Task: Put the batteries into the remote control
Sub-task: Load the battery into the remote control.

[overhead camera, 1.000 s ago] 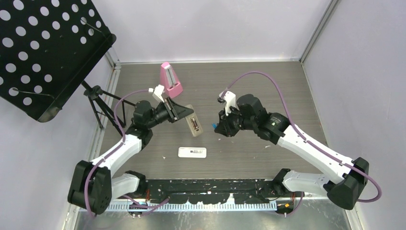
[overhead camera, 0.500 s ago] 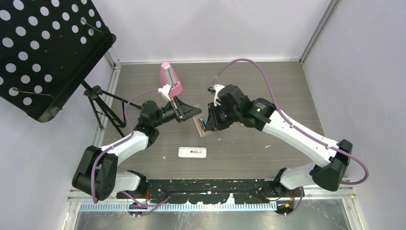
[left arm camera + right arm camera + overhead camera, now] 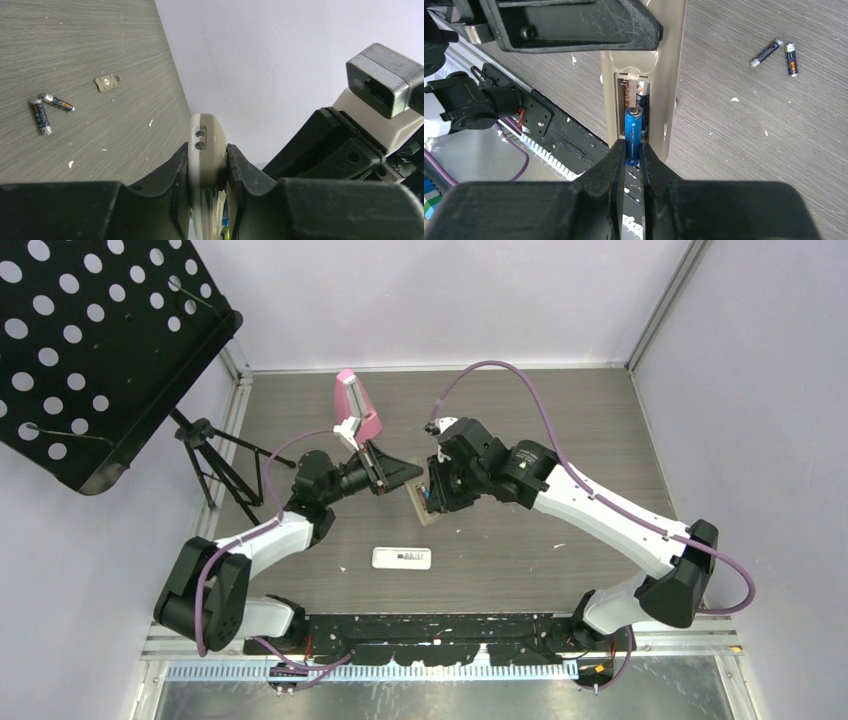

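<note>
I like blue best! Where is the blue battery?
In the right wrist view, the blue battery is pinched in the jaws of the right gripper, its tip at the open slot of the beige remote, beside a dark battery.

The lower end of the blue battery [image 3: 633, 131] is hidden inside the right gripper [image 3: 632, 150]. Behind it, a dark battery [image 3: 644, 100] shows only partly. In the top view this gripper covers the compartment of the remote [image 3: 422, 512]. The print on the 2 loose batteries [image 3: 767, 52] is too small to read.
</note>
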`<action>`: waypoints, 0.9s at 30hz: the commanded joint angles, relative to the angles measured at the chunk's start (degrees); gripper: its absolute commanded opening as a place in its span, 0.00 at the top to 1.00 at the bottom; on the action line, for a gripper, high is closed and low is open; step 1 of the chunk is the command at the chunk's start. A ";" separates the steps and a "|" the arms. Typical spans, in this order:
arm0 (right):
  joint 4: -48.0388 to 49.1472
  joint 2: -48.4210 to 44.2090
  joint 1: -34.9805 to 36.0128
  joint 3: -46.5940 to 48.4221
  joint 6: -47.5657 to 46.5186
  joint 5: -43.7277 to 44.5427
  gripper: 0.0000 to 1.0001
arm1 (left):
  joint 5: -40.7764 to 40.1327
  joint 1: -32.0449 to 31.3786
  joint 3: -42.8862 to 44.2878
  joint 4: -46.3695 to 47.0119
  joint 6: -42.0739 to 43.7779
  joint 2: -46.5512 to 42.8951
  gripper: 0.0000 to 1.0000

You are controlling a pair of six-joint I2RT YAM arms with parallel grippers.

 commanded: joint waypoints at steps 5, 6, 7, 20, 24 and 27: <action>0.51 1.44 0.68 3.36 -0.92 0.35 0.96 | -0.13 -0.72 0.82 6.68 -2.34 0.69 1.00; 0.53 1.61 0.76 3.45 -0.93 0.34 0.95 | -0.13 -0.73 0.79 6.80 -2.50 0.76 1.00; 0.46 1.80 0.73 3.59 -1.02 0.41 0.94 | -0.21 -0.77 0.80 6.89 -2.75 0.72 1.00; -0.64 1.20 0.86 4.31 0.20 1.52 0.65 | -1.01 -0.81 0.26 6.91 -4.09 -0.10 1.00; 0.28 0.15 0.84 4.32 1.24 4.31 0.61 | -1.22 -0.81 0.20 6.91 -5.52 0.06 1.00; 3.55 -2.38 0.82 2.62 3.01 6.86 0.47 | -1.99 -0.81 0.04 6.91 -6.64 -0.32 1.00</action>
